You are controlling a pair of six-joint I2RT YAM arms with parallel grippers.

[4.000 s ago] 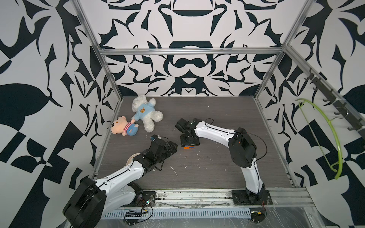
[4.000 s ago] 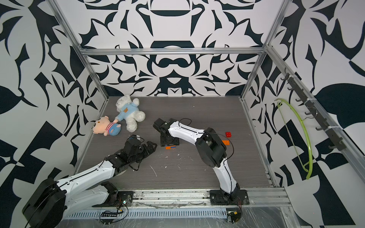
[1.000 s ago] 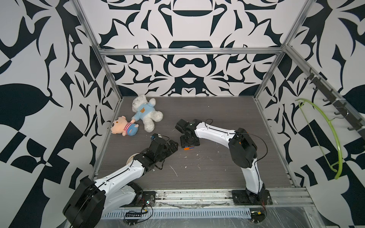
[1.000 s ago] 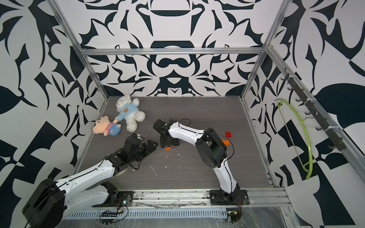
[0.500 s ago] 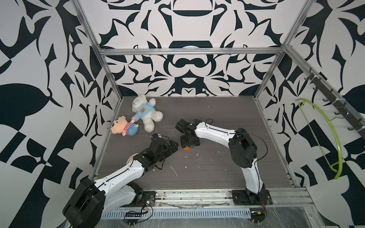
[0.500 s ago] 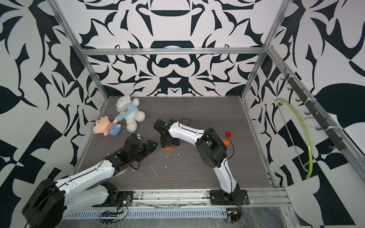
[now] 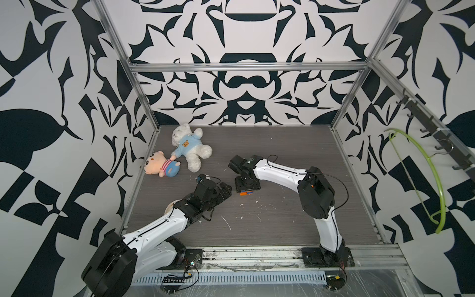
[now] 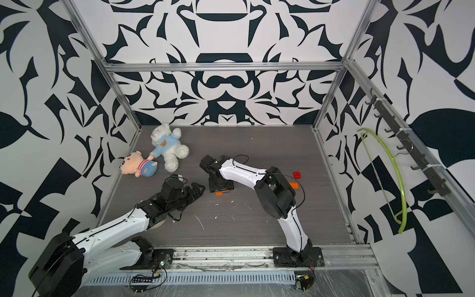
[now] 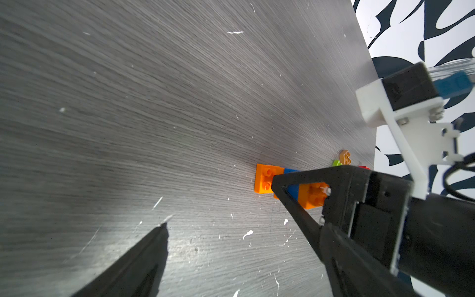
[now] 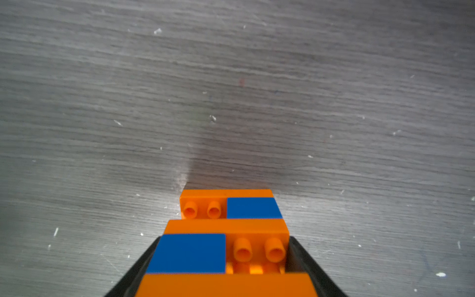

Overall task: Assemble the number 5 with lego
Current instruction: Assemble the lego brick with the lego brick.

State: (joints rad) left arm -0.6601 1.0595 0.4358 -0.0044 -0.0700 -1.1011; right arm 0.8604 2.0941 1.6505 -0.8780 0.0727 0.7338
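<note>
1. The grey table (image 7: 282, 221) fills the patterned cell. The left arm (image 7: 159, 226) and right arm (image 7: 280, 172) reach in from its near edge and meet near the middle.
2. A white bear (image 7: 191, 149) and a pink doll (image 7: 160, 167) lie together by the far left corner, well apart from the work. Leave them alone.
3. The left gripper (image 8: 198, 190) hovers just beside the build, jaws spread and empty. Keep it clear, or offer it as a stop if the stack slides.
4. The right gripper (image 10: 223, 246) points down on the lego figure (image 7: 246, 192) at mid-table. The right wrist view shows it pinching the figure from both sides.
5. That view shows orange rows (image 10: 226, 226) alternating with offset blue squares (image 10: 187, 253), so the 5 looks nearly done. You are probably seating the last row. Press straight, squeeze evenly and let go without dragging, since a skewed push could pop a square loose.
6. A red brick (image 8: 297, 175) and an orange brick (image 8: 294, 185) lie loose near the table's right edge, beside the right arm's elbow, if you need more.
</note>
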